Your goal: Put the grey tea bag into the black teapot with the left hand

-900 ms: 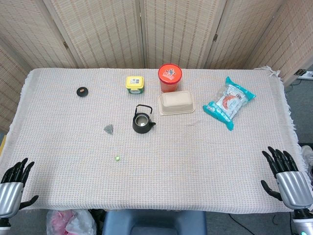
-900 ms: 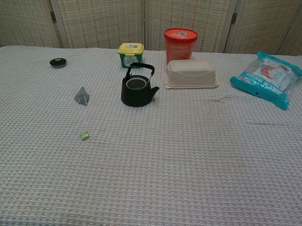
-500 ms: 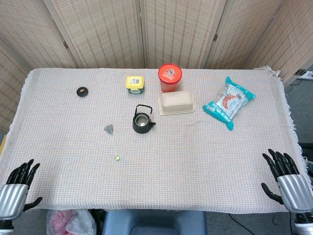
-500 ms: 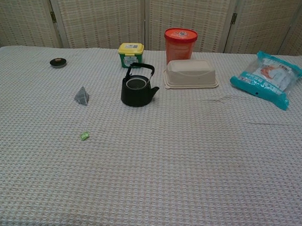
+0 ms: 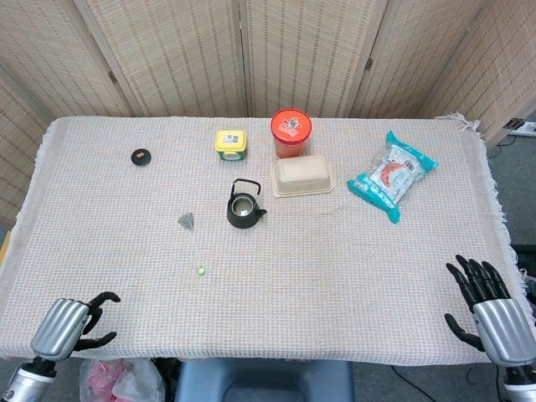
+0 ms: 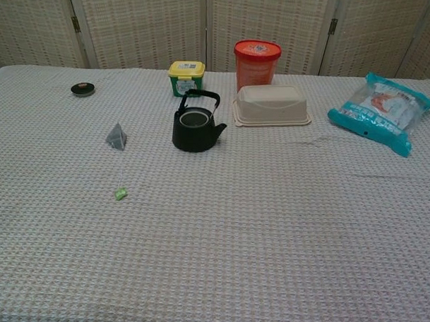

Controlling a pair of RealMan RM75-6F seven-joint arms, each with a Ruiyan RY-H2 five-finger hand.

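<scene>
The grey tea bag (image 5: 186,220) (image 6: 117,137), a small pyramid, lies on the cloth left of the black teapot (image 5: 243,207) (image 6: 195,123). A thin string runs from it to a green tag (image 5: 201,270) (image 6: 120,193). The teapot stands lidless and upright. My left hand (image 5: 70,322) is at the table's near left edge, holding nothing, fingers apart and pointing right. Spread and holding nothing, my right hand (image 5: 487,303) sits at the near right edge. Neither hand shows in the chest view.
A black lid (image 5: 141,156) lies far left. Behind the teapot are a yellow-lidded tub (image 5: 231,143), a red canister (image 5: 291,133) and a beige lidded box (image 5: 301,175). A blue snack packet (image 5: 392,175) lies at the right.
My left hand has moved right and inward over the near table edge, turning so its fingers point right. The right hand shifted slightly. Objects have not moved.
</scene>
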